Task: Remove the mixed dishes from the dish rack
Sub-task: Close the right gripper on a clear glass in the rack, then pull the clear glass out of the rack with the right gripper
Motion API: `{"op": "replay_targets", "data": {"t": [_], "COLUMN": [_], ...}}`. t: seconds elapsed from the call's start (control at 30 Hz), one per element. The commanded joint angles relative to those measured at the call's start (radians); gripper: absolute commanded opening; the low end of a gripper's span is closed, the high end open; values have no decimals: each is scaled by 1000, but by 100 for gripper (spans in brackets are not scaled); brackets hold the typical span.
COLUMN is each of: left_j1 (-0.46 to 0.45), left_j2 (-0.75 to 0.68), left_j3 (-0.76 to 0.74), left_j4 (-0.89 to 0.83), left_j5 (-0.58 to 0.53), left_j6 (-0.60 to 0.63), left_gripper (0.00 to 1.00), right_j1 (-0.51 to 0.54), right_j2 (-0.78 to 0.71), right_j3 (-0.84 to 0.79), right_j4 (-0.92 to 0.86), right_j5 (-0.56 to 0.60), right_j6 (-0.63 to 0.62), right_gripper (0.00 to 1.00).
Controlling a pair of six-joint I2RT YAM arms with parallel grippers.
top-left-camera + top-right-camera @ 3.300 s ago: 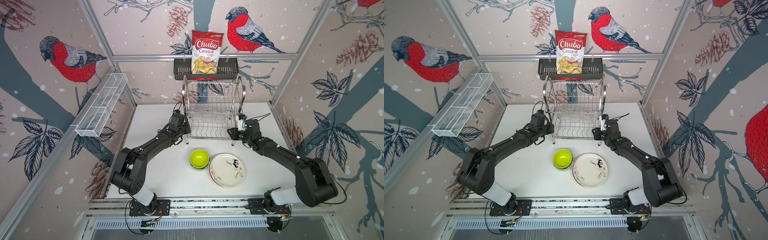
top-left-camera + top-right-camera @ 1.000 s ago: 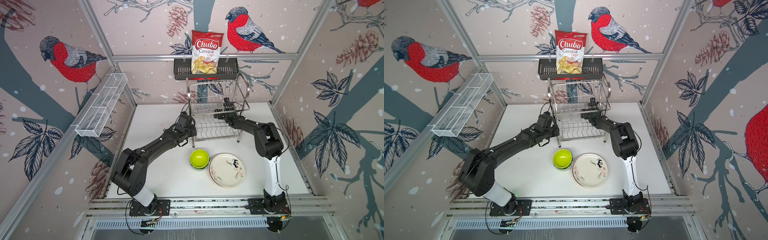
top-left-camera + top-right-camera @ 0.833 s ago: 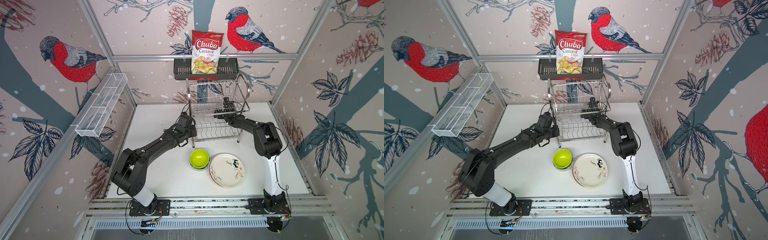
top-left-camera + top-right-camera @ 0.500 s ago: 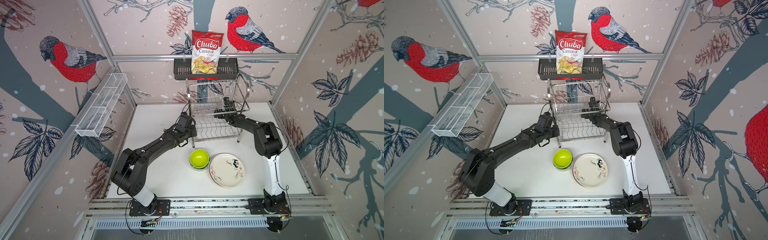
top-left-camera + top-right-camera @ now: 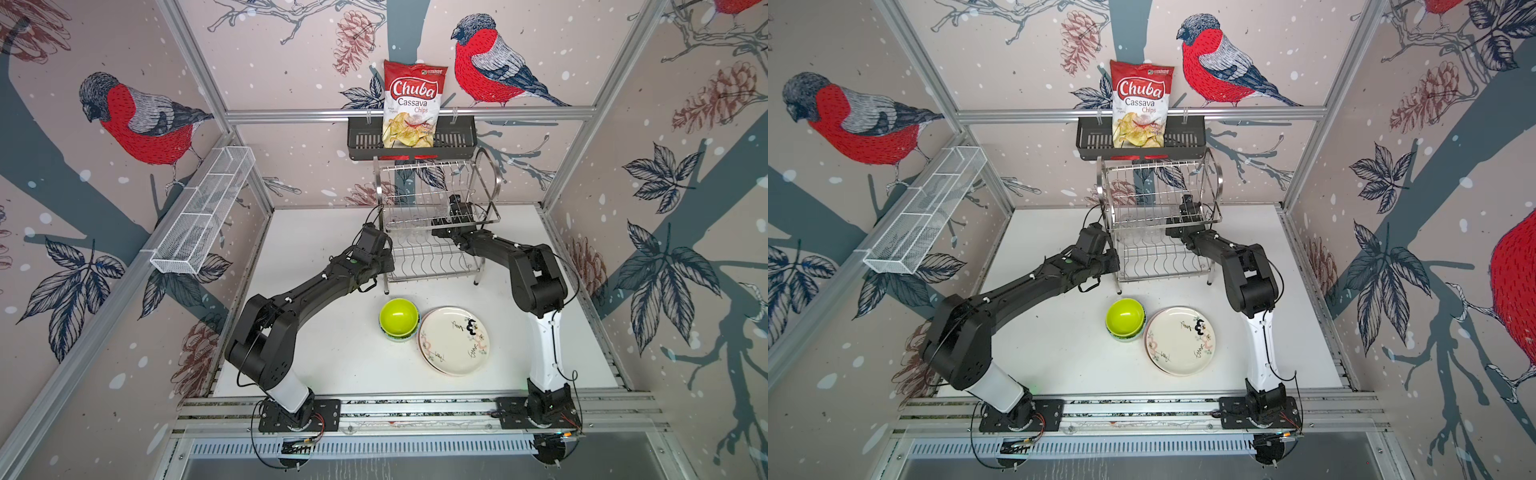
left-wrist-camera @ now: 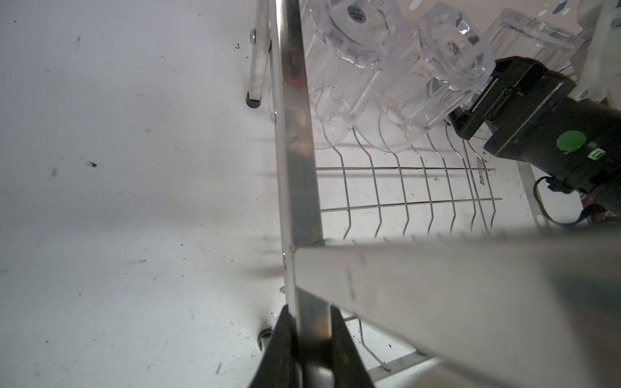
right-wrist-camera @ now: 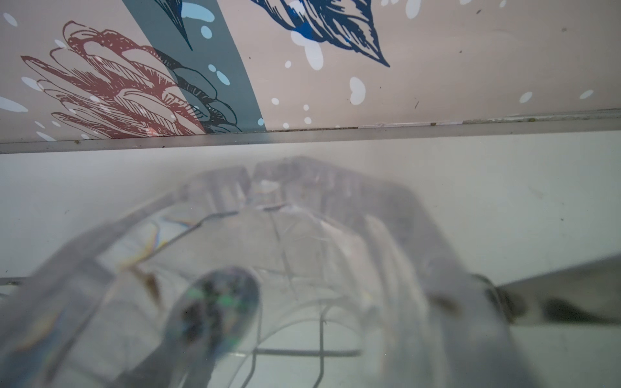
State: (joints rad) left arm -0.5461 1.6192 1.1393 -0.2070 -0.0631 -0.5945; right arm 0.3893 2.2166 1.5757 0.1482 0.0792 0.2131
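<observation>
**Tumblers in the rack, bowl and plate on the table**

The left gripper (image 6: 312, 324) has its jaws clamped on the front post of the rack (image 5: 494, 187), on the left arm's side. The right gripper (image 6: 477, 100) reaches into the lower tier, against the three clear tumblers (image 6: 353, 57) lying side by side there. I cannot tell whether its jaws are open or gripping one. On the table (image 5: 332, 353) in front of the rack, a lime bowl (image 5: 399, 320) tops a stack. Just beside it lies a cream plate (image 5: 453, 345).
</observation>
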Motion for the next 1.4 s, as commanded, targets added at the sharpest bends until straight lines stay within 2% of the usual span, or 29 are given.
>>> {"op": "replay_targets", "data": {"t": [0.0, 0.23, 1.0, 1.2, 1.37], "left_j1": [-5, -6, -8, -7, -8], "left_j2": [8, 6, -10, -11, -16], "left_j3": [6, 3, -41, -53, -68], "left_j4": [-4, -5, 26, 46, 55], "left_j5": [46, 43, 22, 22, 13], "left_j6": [46, 36, 31, 29, 25], "left_gripper": [14, 14, 14, 14, 14], "right_j1": [2, 32, 185, 208, 226], "right_j2": [-30, -103, -261, -313, -369], "right_j3": [-36, -126, -304, -349, -412], "right_j4": [-34, -2, 71, 76, 119], "right_j5": [40, 30, 48, 12, -51], "right_j6": [28, 60, 209, 268, 368], "right_gripper": [76, 68, 62, 60, 59]}}
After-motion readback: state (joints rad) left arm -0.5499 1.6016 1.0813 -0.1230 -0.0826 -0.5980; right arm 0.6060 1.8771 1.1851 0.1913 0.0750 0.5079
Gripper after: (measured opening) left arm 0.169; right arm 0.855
